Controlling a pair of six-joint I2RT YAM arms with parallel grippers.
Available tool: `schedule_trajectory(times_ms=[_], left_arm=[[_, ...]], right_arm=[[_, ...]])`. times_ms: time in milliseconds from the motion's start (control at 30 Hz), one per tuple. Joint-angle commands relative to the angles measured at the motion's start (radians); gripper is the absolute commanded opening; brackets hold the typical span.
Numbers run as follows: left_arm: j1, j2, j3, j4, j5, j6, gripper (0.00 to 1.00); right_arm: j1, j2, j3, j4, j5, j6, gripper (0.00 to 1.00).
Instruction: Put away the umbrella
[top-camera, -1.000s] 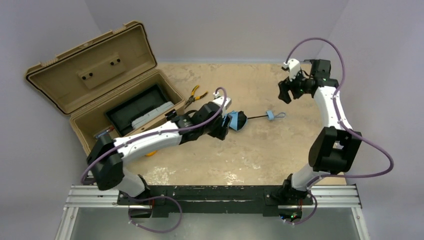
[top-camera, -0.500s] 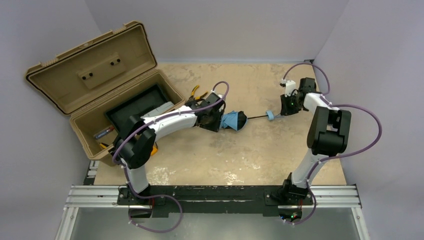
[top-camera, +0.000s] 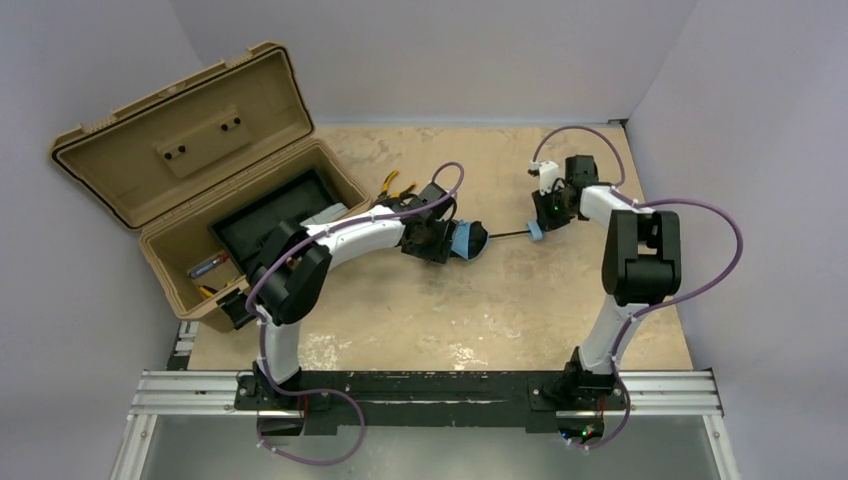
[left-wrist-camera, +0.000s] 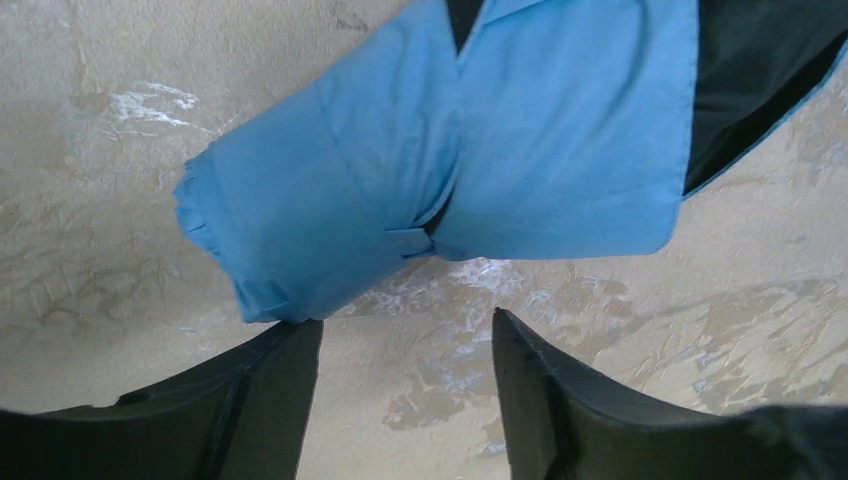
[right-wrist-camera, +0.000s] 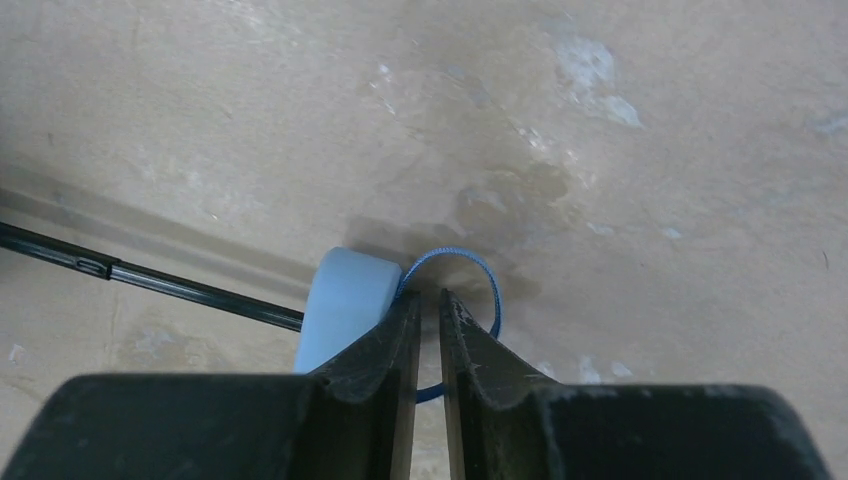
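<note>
Umbrella touches left gripper, jaws half spread

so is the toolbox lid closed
No, the toolbox lid is swung back, leaving the inside exposed.

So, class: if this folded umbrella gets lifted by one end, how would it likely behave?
The umbrella would probably sag where its fabric lies creased and loose. Its thin black shaft looks straight, likely stiff, so the fabric end may swing. The small rounded handle could slip.
</note>
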Motion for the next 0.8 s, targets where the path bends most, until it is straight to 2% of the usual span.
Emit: schedule_trajectory(times_ms=[0,100,200,367,633,767], left_arm=[[0.010,-0.050,-0.013,0.058,0.020,0.021,0.70],[0.013,-0.120,-0.070,0.084,-0.037,0.017,0.85],[0.025,-0.135,-0.064,0.071,-0.073,0.016,0.86],[0.058,-0.067,0.011,0.036,-0.082,0.012,0.86],[0.073,0.053,0.093,0.035,0.019,-0.001,0.77],[0.073,0.121,0.127,0.055,0.151,-0.002,0.68]], right_arm=[[0.010,-0.025,-0.026,0.051,0.038,0.056,0.14],[-0.021,-0.029,-0.032,0.054,0.035,0.053,0.14],[-0.045,-0.030,-0.032,0.055,0.038,0.045,0.15],[-0.067,-0.027,-0.026,0.047,0.035,0.036,0.15],[-0.061,-0.022,-0.022,0.011,0.032,0.016,0.11],[0.132,-0.017,-0.026,0.007,-0.031,0.054,0.09]])
